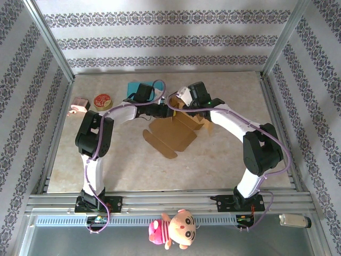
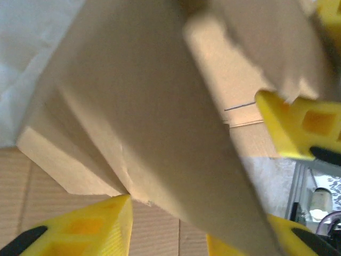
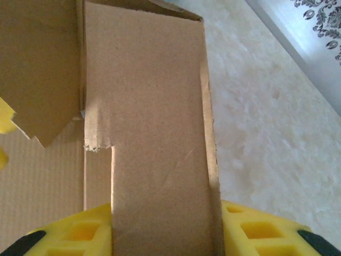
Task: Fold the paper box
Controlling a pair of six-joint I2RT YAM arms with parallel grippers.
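The brown cardboard box [image 1: 173, 133] lies partly folded in the middle of the table, its flat flaps spread toward the front. Both grippers meet at its raised far end. My left gripper [image 1: 160, 111] reaches in from the left. In the left wrist view a slanted box panel [image 2: 160, 117] crosses between the wide-apart yellow fingers [image 2: 96, 229] of my left gripper [image 2: 170, 237], which is open. My right gripper [image 1: 187, 102] comes from the right. A long upright flap [image 3: 154, 133] fills the gap of my right gripper [image 3: 165, 237], whose fingers [image 3: 256, 229] stand apart on either side.
A pink object [image 1: 80, 104] and a round red tin [image 1: 102, 101] sit at the back left, with a blue sheet [image 1: 132, 88] behind the left gripper. A plush doll [image 1: 173, 229] lies below the front rail. Metal frame posts and patterned walls enclose the table [image 1: 224, 160].
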